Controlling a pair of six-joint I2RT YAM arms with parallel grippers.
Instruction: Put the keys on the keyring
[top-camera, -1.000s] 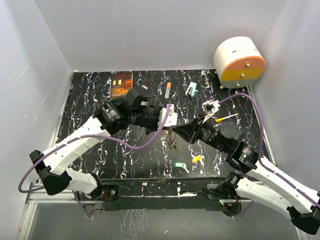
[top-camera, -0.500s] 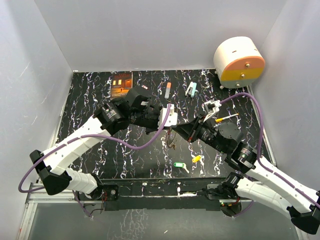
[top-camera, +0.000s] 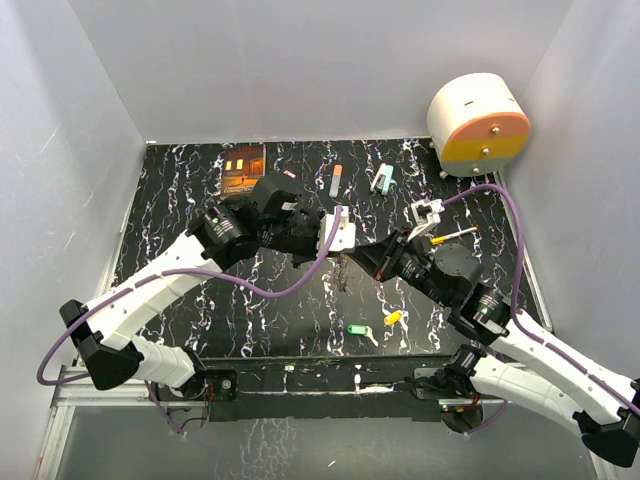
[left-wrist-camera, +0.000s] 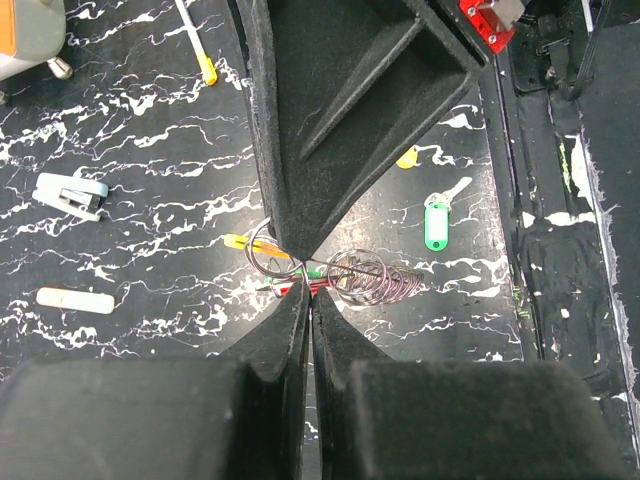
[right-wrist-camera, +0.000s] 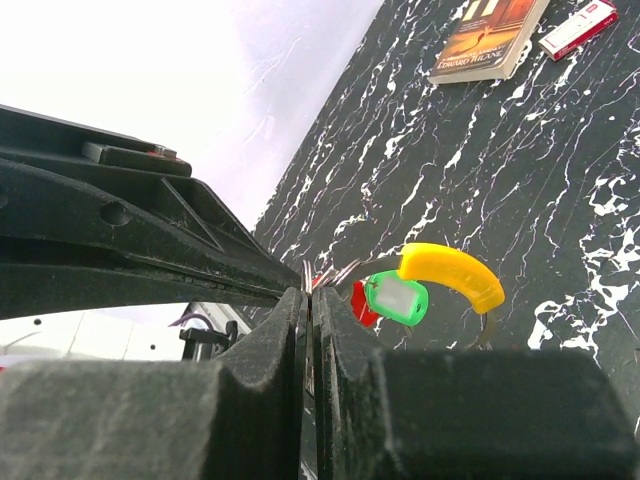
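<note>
The keyring (left-wrist-camera: 372, 278) hangs between both grippers above the table. It has a yellow arc (right-wrist-camera: 455, 275) and a silvery coil. A green-tagged key (right-wrist-camera: 395, 300) and a red-tagged key (right-wrist-camera: 362, 308) hang on it. My left gripper (left-wrist-camera: 310, 292) is shut on the ring's wire. My right gripper (right-wrist-camera: 312, 295) is shut on the same wire from the opposite side, tip to tip with the left. In the top view the ring (top-camera: 343, 274) dangles below the joined tips. A second green key (top-camera: 358, 330) and a yellow key (top-camera: 393, 318) lie on the table near the front.
A book (top-camera: 243, 168), a red-and-white card (top-camera: 289, 174), an orange-capped marker (top-camera: 335, 180) and a teal stapler (top-camera: 382, 179) lie along the back. A white-and-orange drum (top-camera: 478, 123) stands at the back right. A yellow-tipped stick (top-camera: 452, 236) lies to the right.
Both grippers stay shut on the ring. The right arm has barely moved, and the ring hangs about where it did.
</note>
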